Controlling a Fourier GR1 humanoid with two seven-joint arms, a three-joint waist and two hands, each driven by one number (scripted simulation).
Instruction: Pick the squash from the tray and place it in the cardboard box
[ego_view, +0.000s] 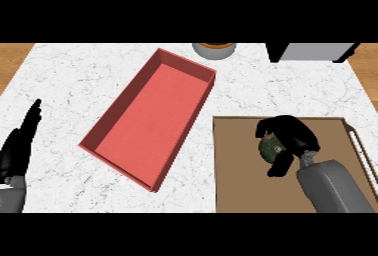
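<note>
**Q:** Right hand (289, 134) — where do you find it, and what is it doing?

**A:** You find it at the lower right of the frame, over the brown tray (244, 190). Its black fingers are curled around the green squash (269, 148), which shows only partly beneath them. You cannot tell from this view whether the squash is lifted or touching the tray floor.

**Q:** And the box?

**A:** You see the red, open-topped box (151, 117) at the centre, lying diagonally on the white marble counter (66, 80), just left of the tray. Nothing lies inside it.

**Q:** Where is your left hand?

**A:** Left hand (21, 142) rests at the left edge of the frame, fingers straight and pointing up, well apart from the box.

**Q:** What else appears?

**A:** At the top edge you see a round jar (214, 50) and, to its right, a grey appliance (314, 51).
</note>
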